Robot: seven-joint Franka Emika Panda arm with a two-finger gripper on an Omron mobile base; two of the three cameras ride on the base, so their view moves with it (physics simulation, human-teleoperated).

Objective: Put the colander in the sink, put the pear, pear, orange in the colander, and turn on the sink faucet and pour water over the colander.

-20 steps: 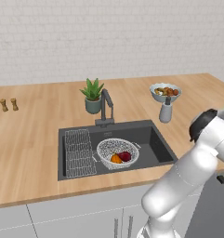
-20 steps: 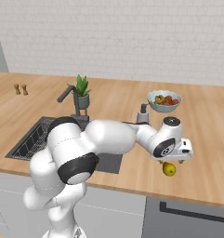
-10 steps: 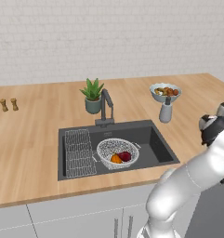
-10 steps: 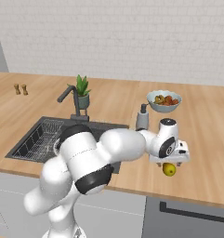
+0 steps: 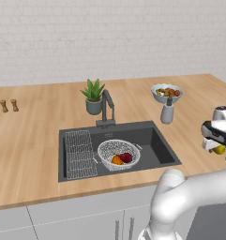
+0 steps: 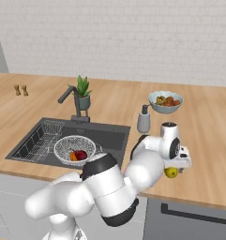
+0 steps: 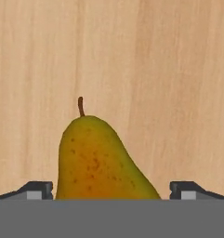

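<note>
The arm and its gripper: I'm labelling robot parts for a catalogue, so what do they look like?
The arm is glossy white, built of thick rounded segments with dark bands at the joints. Its wrist ends in a white cylinder with a dark face, then a boxy white hand. The gripper has two small dark fingers with grey pads. No cables or markings are visible.

No legible text, labels, brands or numbers anywhere; small bottle by the sink possibly too blurred to tell.

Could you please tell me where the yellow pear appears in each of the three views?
Left base view: yellow pear at the far right edge, under the gripper.
Right base view: pear lower right, on the counter's front edge.
Hand view: pear bottom centre, stem up.
Shared landmark: wooden counter.
</note>
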